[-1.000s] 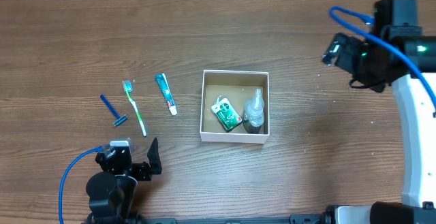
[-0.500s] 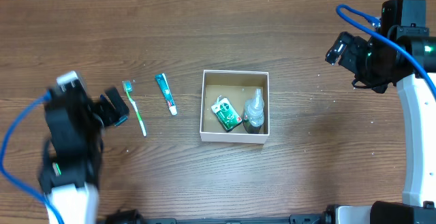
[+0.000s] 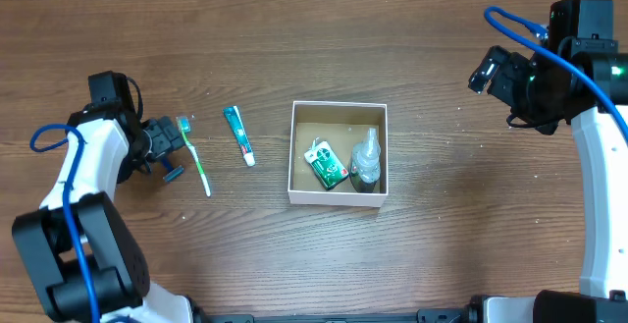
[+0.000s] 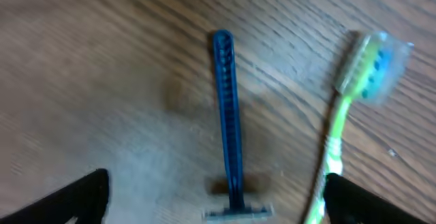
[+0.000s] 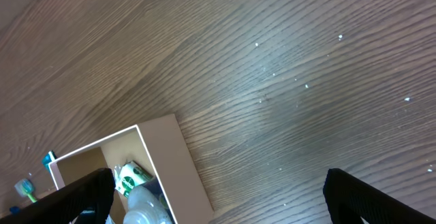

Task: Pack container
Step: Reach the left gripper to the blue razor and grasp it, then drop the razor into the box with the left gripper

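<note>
The container point(image 3: 338, 198), a white-walled box with a brown inside, stands mid-table and holds a green packet point(image 3: 326, 164) and a clear bottle point(image 3: 366, 160). It also shows in the right wrist view point(image 5: 178, 161). A blue razor point(image 4: 228, 125), a green toothbrush point(image 3: 195, 159) and a teal toothpaste tube point(image 3: 238, 134) lie on the table to its left. My left gripper point(image 3: 163, 146) is open above the razor, and its fingers point(image 4: 225, 202) straddle the razor head, with the toothbrush point(image 4: 349, 101) by the right finger. My right gripper point(image 5: 228, 200) is open and empty, high at the far right point(image 3: 498, 76).
Everything lies on a wooden table point(image 3: 461, 195). The toothbrush lies close beside the razor, and the toothpaste tube lies between the toothbrush and the container. The right arm's white link point(image 3: 599, 195) runs along the right edge.
My left arm has swung from the table's front edge up to the left side, and its gripper now hangs over the razor. The right arm has hardly moved.
</note>
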Robot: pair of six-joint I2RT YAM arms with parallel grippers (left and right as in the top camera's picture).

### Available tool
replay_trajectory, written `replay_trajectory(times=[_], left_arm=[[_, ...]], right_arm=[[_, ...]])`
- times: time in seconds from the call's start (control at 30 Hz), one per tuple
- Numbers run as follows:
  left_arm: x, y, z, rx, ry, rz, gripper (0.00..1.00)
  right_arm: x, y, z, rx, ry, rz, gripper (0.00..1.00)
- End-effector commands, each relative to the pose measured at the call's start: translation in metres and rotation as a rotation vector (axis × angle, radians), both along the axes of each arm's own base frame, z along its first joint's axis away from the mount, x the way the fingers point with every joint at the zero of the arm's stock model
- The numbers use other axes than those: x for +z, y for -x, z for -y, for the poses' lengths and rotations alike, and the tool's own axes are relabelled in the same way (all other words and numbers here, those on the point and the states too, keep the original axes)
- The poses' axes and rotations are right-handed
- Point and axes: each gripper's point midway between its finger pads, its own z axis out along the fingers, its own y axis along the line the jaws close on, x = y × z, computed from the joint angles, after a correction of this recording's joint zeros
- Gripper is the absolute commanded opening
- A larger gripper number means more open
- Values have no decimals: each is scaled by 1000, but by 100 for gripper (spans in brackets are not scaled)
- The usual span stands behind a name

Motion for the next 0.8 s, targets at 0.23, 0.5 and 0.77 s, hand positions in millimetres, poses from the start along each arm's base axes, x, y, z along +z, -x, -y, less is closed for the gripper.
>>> replay_trajectory(times=[0.23, 0.5, 0.77], left_arm=[[-47, -1, 2, -22, 49, -90, 28], [5, -18, 16, -76, 125, -63, 6], [146, -53, 165, -473, 208, 226, 4]], right_arm=[[3, 0, 1, -6, 0, 11, 100], [3, 0, 1, -6, 0, 11, 100], [3, 0, 1, -6, 0, 11, 100]])
